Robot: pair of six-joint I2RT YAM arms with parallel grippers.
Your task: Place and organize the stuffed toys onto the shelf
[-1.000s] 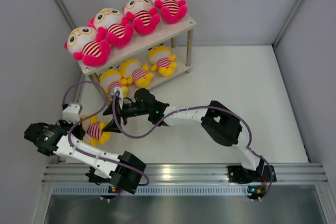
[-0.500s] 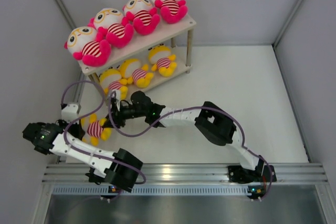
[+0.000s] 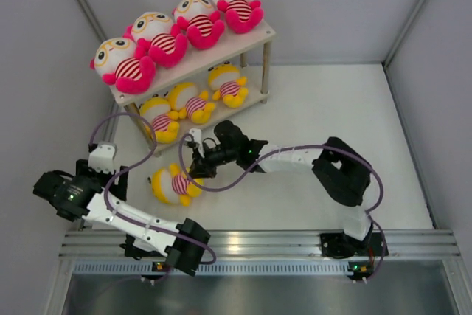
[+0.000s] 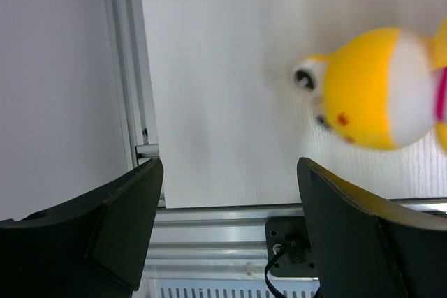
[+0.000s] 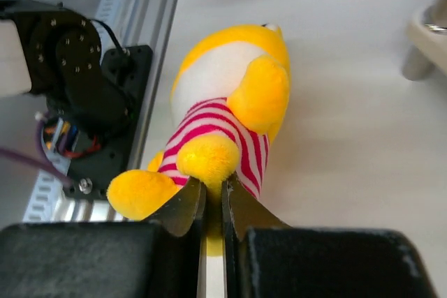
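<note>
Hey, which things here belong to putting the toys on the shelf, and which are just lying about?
Job: shelf; four pink toys on its top board; three yellow toys on its lower board; loose yellow toy above the table, pinched by the right pincer.
Not the job, fixtures only: metal rail; grey walls.

Site: robot lab test cell | Evidence: plain grey panel walls (image 3: 332,5), extruded aluminium rail (image 3: 258,243) at near edge, white table (image 3: 346,123)
</note>
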